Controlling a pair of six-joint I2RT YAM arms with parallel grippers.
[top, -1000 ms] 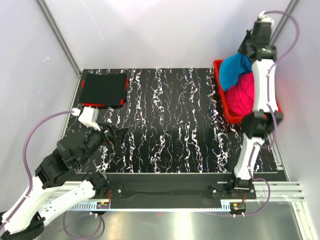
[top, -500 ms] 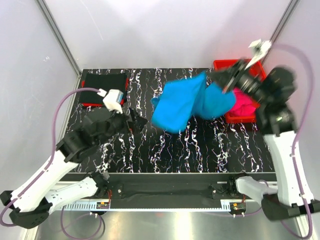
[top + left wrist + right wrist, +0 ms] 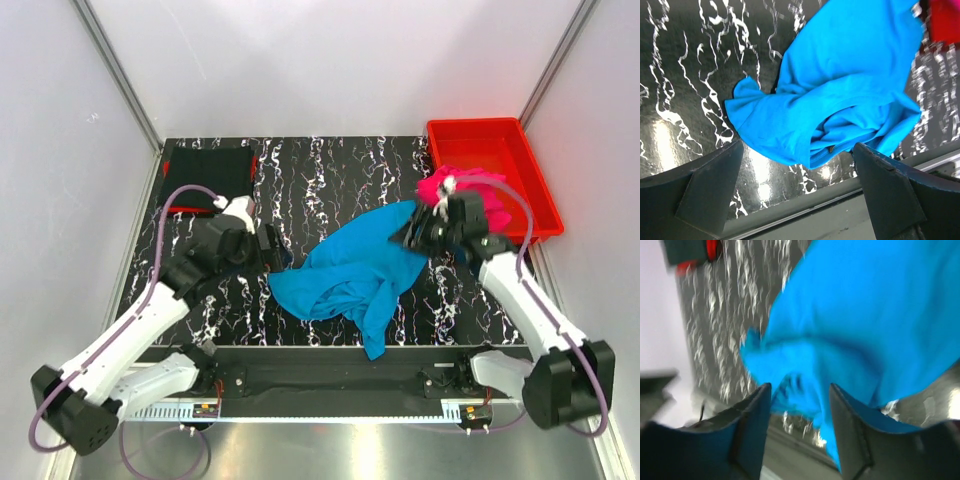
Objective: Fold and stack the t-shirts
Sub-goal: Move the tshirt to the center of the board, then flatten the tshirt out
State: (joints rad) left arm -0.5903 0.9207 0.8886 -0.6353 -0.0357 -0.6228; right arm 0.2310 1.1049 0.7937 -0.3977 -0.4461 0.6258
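The turquoise t-shirt [image 3: 350, 275] lies crumpled on the middle of the table, one tail reaching the near edge. My right gripper [image 3: 415, 238] hovers at its right end, jaws apart; in the blurred right wrist view the gripper [image 3: 799, 390] has the cloth [image 3: 865, 315] just beyond its fingers. My left gripper [image 3: 275, 255] stands wide open at the shirt's left edge [image 3: 840, 75], with nothing between its fingers [image 3: 715, 190]. The pink t-shirt [image 3: 470, 185] hangs bunched over the red bin's near-left corner, against my right wrist. The black t-shirt [image 3: 208, 175] lies folded flat at the far left.
The red bin [image 3: 500, 160] stands at the far right corner, its floor bare but for the pink shirt. A metal rail [image 3: 340, 385] runs along the table's near edge, just below the turquoise shirt's tail. White walls close in the table on three sides.
My right arm swung the turquoise shirt out of the bin onto the table's middle and its jaws parted. The pink shirt got dragged over the bin's edge. My left arm reached toward the shirt.
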